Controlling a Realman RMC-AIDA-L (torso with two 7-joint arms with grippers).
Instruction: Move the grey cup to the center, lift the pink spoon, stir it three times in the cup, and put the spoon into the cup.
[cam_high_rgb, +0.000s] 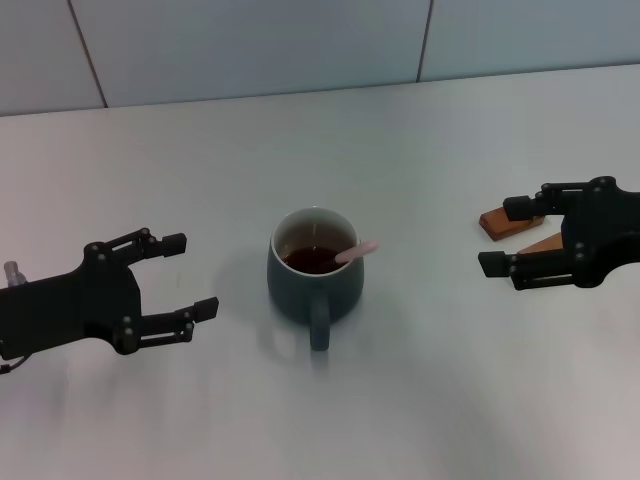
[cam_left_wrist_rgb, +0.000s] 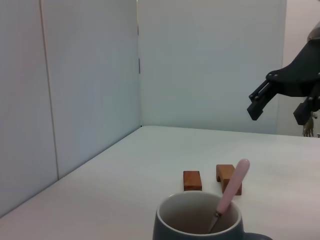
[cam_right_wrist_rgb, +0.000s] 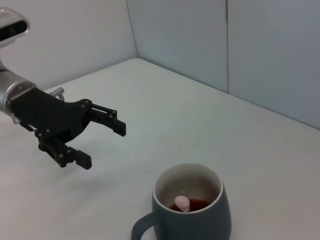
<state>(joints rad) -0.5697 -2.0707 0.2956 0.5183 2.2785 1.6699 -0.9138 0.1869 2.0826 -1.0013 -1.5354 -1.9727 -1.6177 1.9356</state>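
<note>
The rounded blue-grey ceramic cup (cam_high_rgb: 312, 272) sits mid-table with the slim pink-handled spoon (cam_high_rgb: 356, 251) leaning inside against its rim — apparently finished — so the left gripper (cam_high_rgb: 188, 274) and right gripper (cam_high_rgb: 508, 236) flank it apart, fingers spread, holding nothing.

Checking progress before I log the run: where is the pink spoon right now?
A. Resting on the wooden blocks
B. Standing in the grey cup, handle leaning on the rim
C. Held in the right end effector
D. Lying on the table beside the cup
B: the pink spoon stands in the grey cup, its handle on the rim; neither end effector holds it.
</note>
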